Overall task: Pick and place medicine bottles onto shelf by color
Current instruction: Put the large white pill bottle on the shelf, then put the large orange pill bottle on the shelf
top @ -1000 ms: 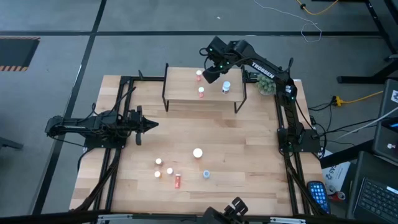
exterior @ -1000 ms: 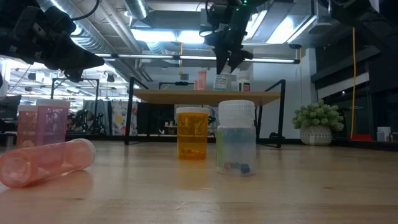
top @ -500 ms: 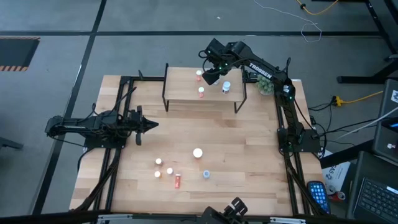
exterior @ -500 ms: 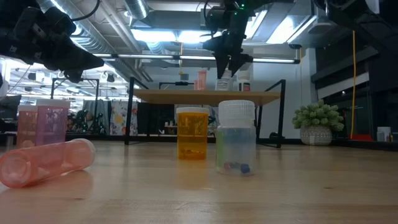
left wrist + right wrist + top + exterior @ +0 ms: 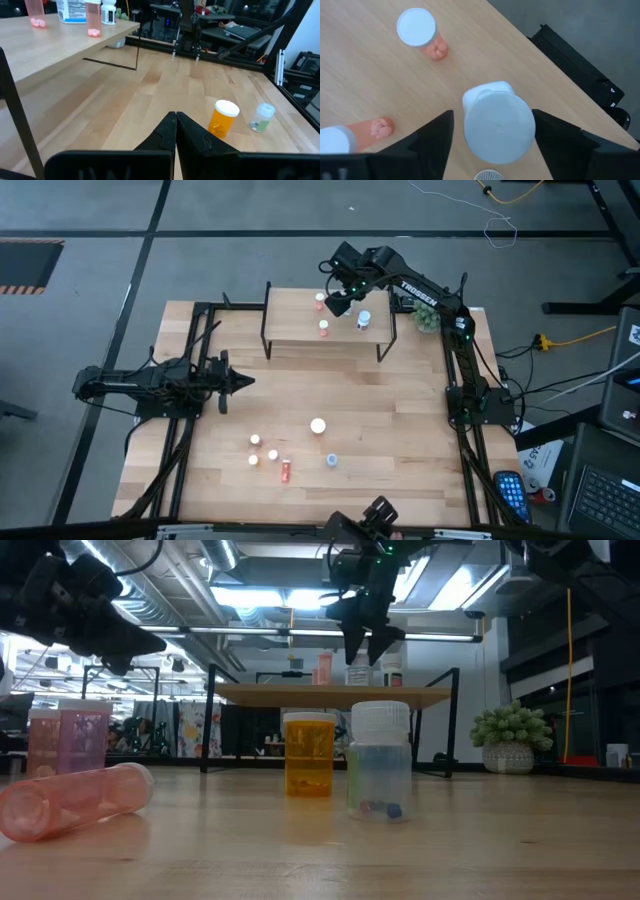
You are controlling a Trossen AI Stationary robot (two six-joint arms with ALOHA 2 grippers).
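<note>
Nearest the low camera, a pink bottle (image 5: 72,800) lies on its side on the bench (image 5: 390,410), with two upright pinkish bottles (image 5: 68,743) just behind it at the picture's left edge. A little farther in stand an orange bottle (image 5: 310,754) and, just beside it, a clear bottle (image 5: 381,760) with small blue and red contents. From above, these sit as a loose cluster on the near part of the bench, the larger white-capped orange one (image 5: 318,425) set apart from the rest. The left end effector (image 5: 244,381) is held well above the bench's left side, its fingers pressed together with nothing between them, pointing toward the middle. Beyond lies the shelf (image 5: 328,330), a light wooden top on black legs, carrying two pink bottles (image 5: 418,31) and a larger white-blue bottle (image 5: 364,320), with another small bottle beside it that is too small to make out. The right end effector (image 5: 340,301) hovers above the shelf with its fingers spread wide; in the right wrist view the white cap (image 5: 499,127) sits between them, apparently untouched. A green plant (image 5: 428,313) stands at the far right corner.
</note>
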